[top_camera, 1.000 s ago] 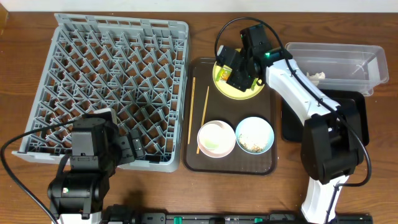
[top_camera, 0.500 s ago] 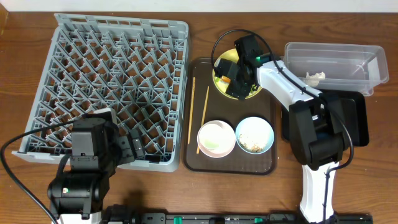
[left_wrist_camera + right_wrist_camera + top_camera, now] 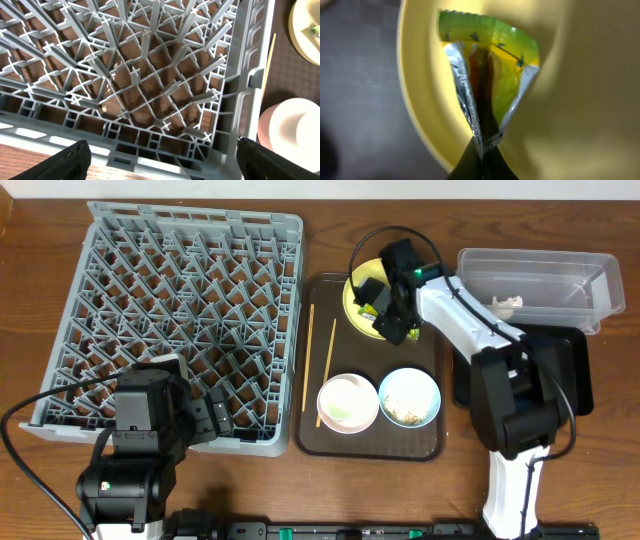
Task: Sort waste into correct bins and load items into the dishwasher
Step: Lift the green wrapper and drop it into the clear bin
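Lower than a moment ago, the right pincer [image 3: 481, 159] is clamped on the wrapper [image 3: 490, 75] just above the plate [image 3: 415, 100], the left pincer [image 3: 167, 160] gapes over the bare rack [image 3: 180, 310], a tissue [image 3: 507, 304] lies binned, and the white bowl [image 3: 347, 402], blue bowl [image 3: 409, 397] and chopsticks [image 3: 328, 370] wait on the tray [image 3: 320, 442] on the wooden tabletop [image 3: 330, 230].

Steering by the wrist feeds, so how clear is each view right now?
Right wrist: very close, green-yellow wrapper fairly sharp, yellow plate around it soft and patchily shadowed. Left wrist: grey dish rack crisp, white bowl at the right edge washed out. Overhead: evenly lit and sharp.
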Action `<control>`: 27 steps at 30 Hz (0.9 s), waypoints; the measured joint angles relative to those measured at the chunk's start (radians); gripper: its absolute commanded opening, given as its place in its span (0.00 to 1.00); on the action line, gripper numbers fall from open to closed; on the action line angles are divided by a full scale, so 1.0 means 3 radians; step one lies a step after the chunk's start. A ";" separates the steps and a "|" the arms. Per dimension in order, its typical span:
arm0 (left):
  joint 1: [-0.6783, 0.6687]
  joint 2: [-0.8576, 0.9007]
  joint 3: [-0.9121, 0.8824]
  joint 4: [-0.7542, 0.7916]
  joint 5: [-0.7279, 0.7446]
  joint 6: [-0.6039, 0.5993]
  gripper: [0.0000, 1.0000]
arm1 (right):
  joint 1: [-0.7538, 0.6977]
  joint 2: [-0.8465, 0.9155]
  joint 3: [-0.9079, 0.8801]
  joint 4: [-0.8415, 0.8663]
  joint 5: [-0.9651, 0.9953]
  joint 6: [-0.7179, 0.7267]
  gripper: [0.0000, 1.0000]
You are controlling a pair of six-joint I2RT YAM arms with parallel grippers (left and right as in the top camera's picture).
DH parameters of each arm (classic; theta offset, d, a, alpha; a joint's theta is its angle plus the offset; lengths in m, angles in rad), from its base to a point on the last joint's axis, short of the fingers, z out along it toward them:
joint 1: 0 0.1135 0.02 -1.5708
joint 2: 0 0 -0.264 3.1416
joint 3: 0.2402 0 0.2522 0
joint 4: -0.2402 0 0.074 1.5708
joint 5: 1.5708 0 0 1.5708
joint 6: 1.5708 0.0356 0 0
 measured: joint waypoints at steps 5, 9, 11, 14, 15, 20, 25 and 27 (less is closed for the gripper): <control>0.0000 0.0000 0.0000 0.0000 0.0000 0.0000 0.93 | -0.0001 -0.0407 0.0000 -0.0089 0.0015 0.0453 0.01; 0.0000 0.0000 0.0000 0.0000 -0.0001 0.0000 0.93 | -0.0048 -0.0821 0.0000 -0.0018 0.0022 0.0874 0.01; 0.0000 0.0000 0.0000 0.0000 -0.0001 0.0000 0.93 | -0.0131 -0.0983 0.0000 0.0055 0.0056 0.1115 0.01; 0.0000 0.0000 0.0000 0.0000 -0.0001 0.0000 0.93 | -0.0418 -0.1177 0.0003 0.0161 0.0211 0.1617 0.01; 0.0000 0.0000 0.0000 -0.0001 0.0000 0.0000 0.93 | -0.0519 -0.1200 0.0003 0.0206 0.0248 0.1778 0.01; 0.0000 0.0000 0.0000 0.0000 0.0000 0.0000 0.93 | -0.1100 -0.1183 0.0004 0.0313 0.0403 0.2583 0.01; 0.0000 0.0000 0.0000 0.0000 0.0000 0.0000 0.93 | -0.1504 -0.1106 0.0004 0.0308 0.0460 0.3395 0.03; 0.0000 0.0000 0.0000 0.0000 -0.0001 0.0000 0.93 | -0.1573 -0.1053 0.0004 0.0312 0.0458 0.3638 0.09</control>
